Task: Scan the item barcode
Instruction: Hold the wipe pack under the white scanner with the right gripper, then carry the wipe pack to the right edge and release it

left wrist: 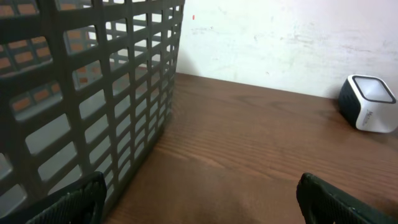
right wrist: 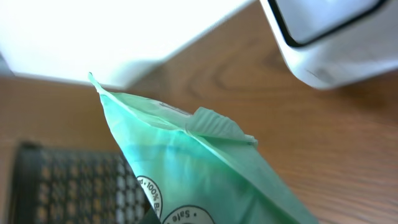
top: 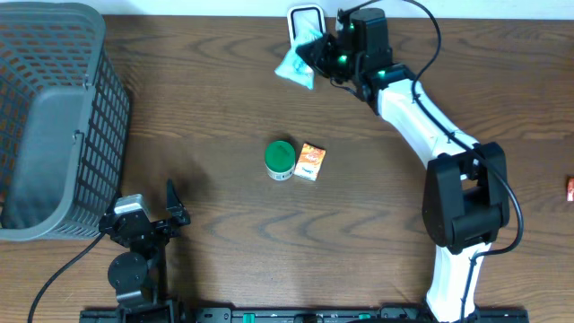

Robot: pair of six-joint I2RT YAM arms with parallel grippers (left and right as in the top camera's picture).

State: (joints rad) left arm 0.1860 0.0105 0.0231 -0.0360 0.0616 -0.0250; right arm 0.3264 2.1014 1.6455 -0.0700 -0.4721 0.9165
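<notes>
One item in hand: right gripper (top: 316, 56) clamped on the green pouch (top: 294, 68), at 12 o'clock on the table, just beside the white scanner (top: 305, 20). I read this as the presenting step; next I'd turn the pouch so its barcode faces the scanner window. Left gripper (top: 175, 206) sits at 7 o'clock, jaws wide apart, empty. Right wrist view shows pouch seal and print, no barcode. Only overhead shows jar (top: 280, 159) and box (top: 310, 162) at centre.

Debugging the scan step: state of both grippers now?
Left gripper: open, holding nothing.
Right gripper: shut on the green pouch.
</notes>
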